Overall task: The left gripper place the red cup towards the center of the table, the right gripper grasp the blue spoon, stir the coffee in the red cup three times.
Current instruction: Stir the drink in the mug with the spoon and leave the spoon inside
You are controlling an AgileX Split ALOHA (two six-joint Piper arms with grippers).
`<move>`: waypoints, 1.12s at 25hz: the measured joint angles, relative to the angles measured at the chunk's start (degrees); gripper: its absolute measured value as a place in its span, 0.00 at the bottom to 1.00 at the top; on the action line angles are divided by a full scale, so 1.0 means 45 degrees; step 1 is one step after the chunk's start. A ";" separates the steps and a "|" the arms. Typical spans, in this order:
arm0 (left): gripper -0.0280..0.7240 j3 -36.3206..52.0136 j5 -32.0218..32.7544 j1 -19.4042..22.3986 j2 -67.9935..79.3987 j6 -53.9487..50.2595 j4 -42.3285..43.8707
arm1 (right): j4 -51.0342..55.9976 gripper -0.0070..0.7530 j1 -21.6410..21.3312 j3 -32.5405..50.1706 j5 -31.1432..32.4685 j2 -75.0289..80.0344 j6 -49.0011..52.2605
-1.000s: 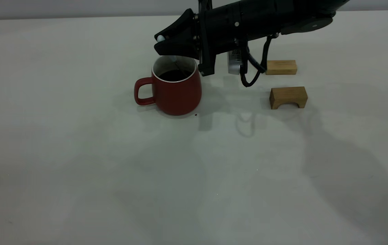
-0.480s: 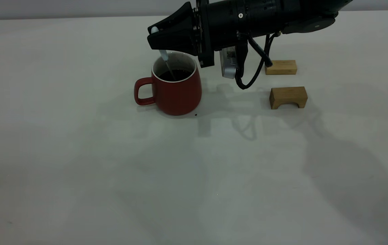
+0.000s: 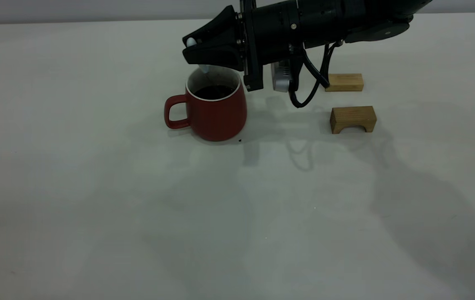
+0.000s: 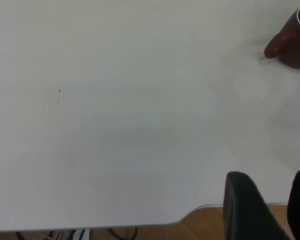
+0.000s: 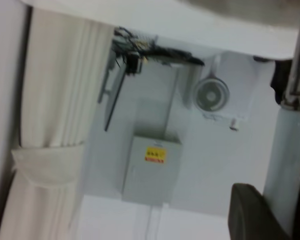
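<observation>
Holding the blue spoon (image 3: 201, 66) over the red cup (image 3: 214, 108), claw pinched on its handle.

My right gripper (image 3: 193, 52) reaches in nearly level from the right side, fingers closed on the pale blue handle so that the metal end hangs toward the coffee (image 3: 214, 91); whether the bowl sits in the liquid I cannot make out. Reaching flat like this keeps my bulk off the rim and lets only the spoon go in. The cup stands upright near mid-table (image 3: 96, 187), its loop handle turned to the side, so nothing blocks a stir. Two wooden blocks (image 3: 353, 118) sit close together on my side. My left gripper (image 4: 262, 210) waits back at the table's edge, fingers apart, far from the cup.
</observation>
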 joint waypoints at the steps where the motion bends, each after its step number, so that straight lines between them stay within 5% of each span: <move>1: 0.42 0.0000 0.0000 0.0000 0.0000 0.0000 0.0000 | 0.0000 0.21 0.0067 0.0000 0.0120 0.0000 0.0211; 8: 0.42 0.0000 0.0000 0.0000 0.0000 0.0000 0.0000 | -0.0799 0.21 0.0147 0.0000 -0.0307 0.0000 0.1943; 16: 0.42 0.0000 0.0000 0.0000 0.0000 0.0000 0.0000 | -0.0071 0.21 0.0147 0.0000 0.0016 0.0015 -0.1608; 28: 0.42 0.0000 0.0000 0.0000 0.0000 0.0000 0.0000 | -0.2003 0.21 0.0147 0.0000 0.0254 0.0015 -0.2035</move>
